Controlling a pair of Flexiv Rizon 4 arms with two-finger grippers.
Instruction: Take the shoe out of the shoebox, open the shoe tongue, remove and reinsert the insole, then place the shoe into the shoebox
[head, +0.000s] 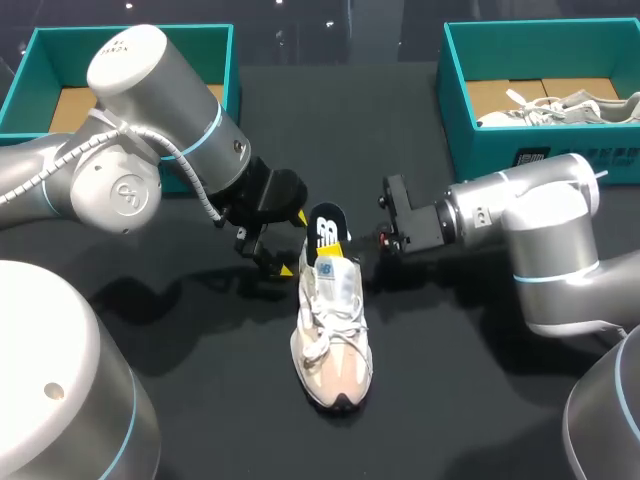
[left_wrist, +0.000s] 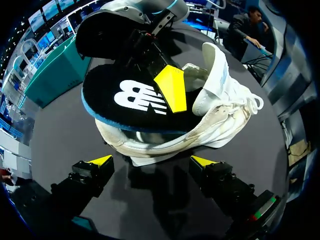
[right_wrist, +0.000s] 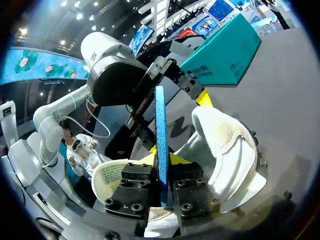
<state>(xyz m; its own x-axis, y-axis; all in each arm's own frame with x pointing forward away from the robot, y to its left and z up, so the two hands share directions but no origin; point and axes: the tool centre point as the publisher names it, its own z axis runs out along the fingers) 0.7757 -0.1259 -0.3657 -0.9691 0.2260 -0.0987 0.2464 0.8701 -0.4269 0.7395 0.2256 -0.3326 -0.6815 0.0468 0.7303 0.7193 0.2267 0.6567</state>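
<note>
On the table (head: 220, 400), out of either box: shoe (head: 332, 335), flat on its sole, toe toward the robot, tongue (left_wrist: 216, 60) lifted clear of the opening. Standing up out of the shoe's heel end: black insole (head: 326, 230), blue-edged, front part hidden inside the shoe. Just right of the shoe's heel: right gripper (head: 347, 240), fingers nearly together, pinching that thin insole from both faces. Just left of the heel: left gripper (head: 293, 243), fingers spread wide, holding nothing.

Judged done: shoe taken out, tongue opened. Judged in hand: the insole step, half in and half out; cannot tell removal from reinsertion. Left to do either way: seating the insole flat, then boxing the shoe. Well beyond the shoe's heel: left box (head: 30, 75) off to one side, right box (head: 480, 140) off to the other, the latter with a second shoe (head: 560, 105) inside.

Seen only from the head view: the shoe's toe. Best from the left wrist view: the insole's broad black face with one yellow fingertip (left_wrist: 171, 89) of the right gripper pressed on it, and the left gripper (left_wrist: 152, 160) open short of the heel. Only from the right wrist view: the insole (right_wrist: 160, 125) edge-on, clamped in the right gripper (right_wrist: 162, 187).
</note>
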